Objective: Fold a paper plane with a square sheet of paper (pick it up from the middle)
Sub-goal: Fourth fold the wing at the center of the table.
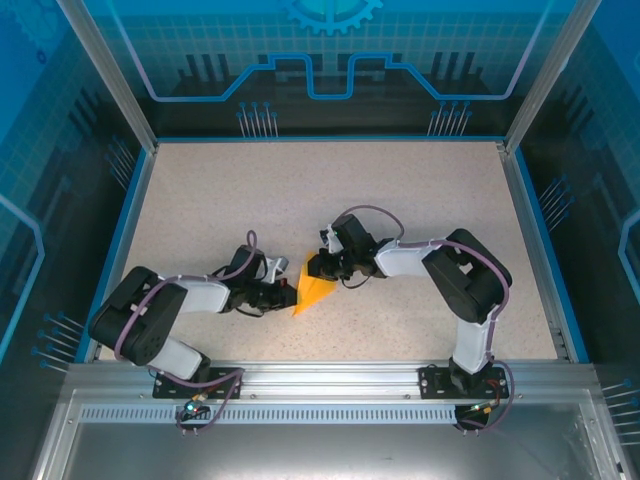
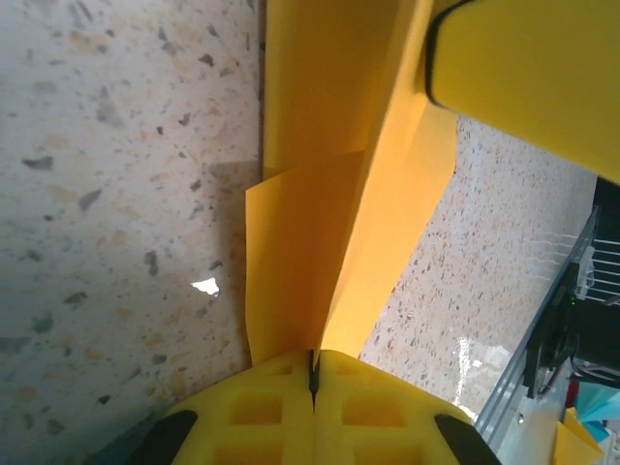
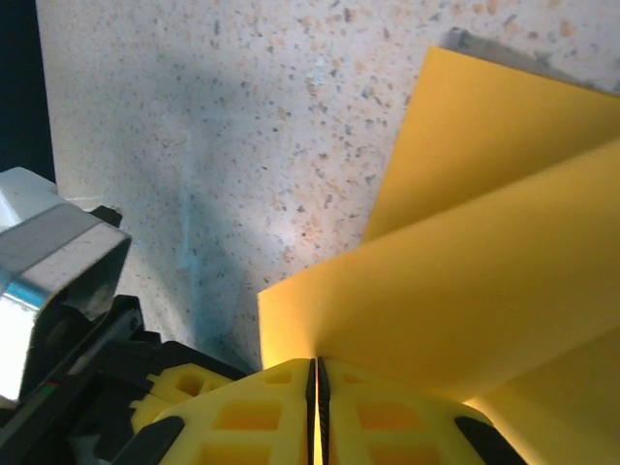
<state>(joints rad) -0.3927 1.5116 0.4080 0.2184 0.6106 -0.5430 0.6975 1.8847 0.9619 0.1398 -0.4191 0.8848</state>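
The orange-yellow sheet of paper is folded into a pointed wedge, its tip toward the table's near edge, between both arms. My left gripper is shut on its left side and my right gripper is shut on its upper end. In the left wrist view the paper runs up from my shut left gripper, with a crease down its middle and two flaps spreading. In the right wrist view the folded layers of paper fan out from my shut right gripper.
The speckled beige table lies open behind the arms, bounded by blue rails and clear walls. One of the right gripper's yellow fingers crowds the top right of the left wrist view. The left arm's wrist sits close at the left of the right wrist view.
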